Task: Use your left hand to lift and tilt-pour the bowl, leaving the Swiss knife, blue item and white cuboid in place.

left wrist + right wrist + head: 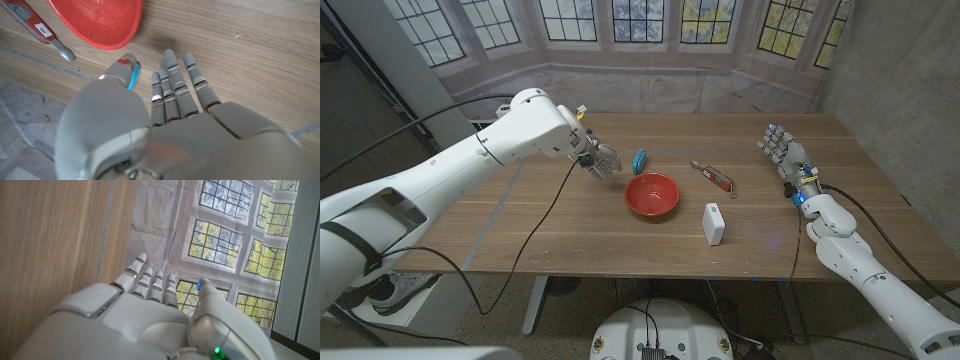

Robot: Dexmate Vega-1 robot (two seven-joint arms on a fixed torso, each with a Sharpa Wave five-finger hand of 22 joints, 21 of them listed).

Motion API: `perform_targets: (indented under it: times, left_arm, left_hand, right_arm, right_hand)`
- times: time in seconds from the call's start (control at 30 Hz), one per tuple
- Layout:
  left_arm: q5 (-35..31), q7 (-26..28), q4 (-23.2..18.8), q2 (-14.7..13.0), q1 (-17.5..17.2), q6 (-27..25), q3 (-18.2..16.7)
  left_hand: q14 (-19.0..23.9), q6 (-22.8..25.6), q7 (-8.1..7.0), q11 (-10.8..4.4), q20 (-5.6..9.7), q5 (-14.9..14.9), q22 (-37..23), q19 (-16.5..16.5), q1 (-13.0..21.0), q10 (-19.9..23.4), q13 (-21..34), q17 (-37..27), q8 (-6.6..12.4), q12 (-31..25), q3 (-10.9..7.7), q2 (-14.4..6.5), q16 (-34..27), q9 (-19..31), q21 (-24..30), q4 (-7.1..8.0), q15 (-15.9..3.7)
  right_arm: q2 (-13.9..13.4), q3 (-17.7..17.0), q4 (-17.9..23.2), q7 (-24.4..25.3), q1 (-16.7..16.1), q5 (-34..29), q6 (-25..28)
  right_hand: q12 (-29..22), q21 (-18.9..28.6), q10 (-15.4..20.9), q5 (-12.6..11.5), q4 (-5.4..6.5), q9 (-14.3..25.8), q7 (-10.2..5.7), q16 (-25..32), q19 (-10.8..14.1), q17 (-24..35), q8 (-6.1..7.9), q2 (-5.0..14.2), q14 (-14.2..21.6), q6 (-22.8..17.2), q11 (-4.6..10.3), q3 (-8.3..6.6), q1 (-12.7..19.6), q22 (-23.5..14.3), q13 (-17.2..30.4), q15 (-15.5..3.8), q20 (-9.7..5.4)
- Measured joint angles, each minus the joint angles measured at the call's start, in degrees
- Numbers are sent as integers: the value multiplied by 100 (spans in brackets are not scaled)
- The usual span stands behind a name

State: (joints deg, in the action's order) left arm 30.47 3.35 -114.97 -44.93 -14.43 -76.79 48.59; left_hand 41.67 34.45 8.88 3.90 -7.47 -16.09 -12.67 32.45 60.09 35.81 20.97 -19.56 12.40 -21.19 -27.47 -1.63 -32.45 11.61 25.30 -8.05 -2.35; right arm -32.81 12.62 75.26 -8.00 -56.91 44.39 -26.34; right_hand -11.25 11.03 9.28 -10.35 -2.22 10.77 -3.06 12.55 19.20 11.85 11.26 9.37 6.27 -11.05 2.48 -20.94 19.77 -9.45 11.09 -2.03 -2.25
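We see the red bowl mid-counter, just to the right of our left hand, whose empty fingers point toward it, the blue item lying between them.

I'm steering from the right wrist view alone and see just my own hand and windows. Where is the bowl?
Observer: The red bowl sits near the middle of the table, in the head view.
Operator: Is the left hand on it yet?
Observer: No. The left hand is on the bowl's left side with its fingers apart, holding nothing, and bare wood shows between them and the rim.
Operator: What lies close to the bowl?
Observer: The blue item lies just behind the bowl, near the left hand; the Swiss knife lies behind and to the right; the white cuboid lies nearer the robot, to the right.
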Motion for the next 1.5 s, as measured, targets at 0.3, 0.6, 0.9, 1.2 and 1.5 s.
perform_targets:
  times: [0.3, 0.6, 0.9, 1.2, 1.5]
  left_arm:
    - [-79, -262, 207, 99, 331, 3, 334]
    - [-167, -594, 408, 189, 666, -2, 684]
    - [-252, -900, 576, 250, 997, -33, 1020]
    - [-328, -1224, 718, 280, 1333, -55, 1354]
    - [-388, -1505, 836, 279, 1588, -72, 1592]
  left_hand:
    - [-32, -73, 33, 19, -35, 67, 0, -35, -260, -63, 73, 16, -12, 23, 102, 68, 0, 0, 40, 102, 32]
    - [-2, -145, 103, 91, -53, 129, 1, -53, -313, -134, 148, 16, -54, 46, 150, 15, 1, -1, 40, 103, 62]
    - [1, -238, 177, 134, -82, 173, 1, -82, -359, -176, 221, 0, -76, 46, 174, -31, 1, -1, 88, 79, 60]
    - [-1, -503, 257, 310, -124, 257, 2, -125, -401, -328, 309, 16, -124, 172, 189, -157, 1, -16, 123, 63, 63]
    - [-103, -728, 342, 471, -195, 301, 2, -196, -489, -492, 335, 70, -165, 305, 212, -245, 72, -40, 123, 87, 166]
  right_arm:
    - [35, -35, -57, -24, -31, 32, -88]
    - [70, -65, -151, -83, -37, 74, -162]
    - [99, -98, -256, -123, -37, 99, -225]
    - [114, -121, -328, -141, -22, 121, -256]
    - [141, -130, -421, -168, 22, 140, -270]
  right_hand:
    - [0, 0, 0, 0, 1, 0, 0, 0, 0, 0, 0, 0, 0, 0, 0, 0, 0, 0, 0, 0, 0]
    - [0, 0, 0, 0, 1, 0, 0, 0, -1, 0, 0, 0, 0, 0, 0, 0, 0, 0, 0, 0, 0]
    - [0, 0, 0, 0, 1, 0, 32, 0, -1, 0, 0, 0, 0, -32, 0, 0, 0, 0, 0, 0, 0]
    - [0, 0, 0, 0, 1, 0, 0, 0, -1, 0, 0, 0, 0, -62, 0, 0, 0, 0, 0, 0, 0]
    - [0, 0, -1, 0, 1, 0, 0, 0, -1, 29, 0, 0, 0, -62, 0, -1, 0, 0, 0, 0, 0]
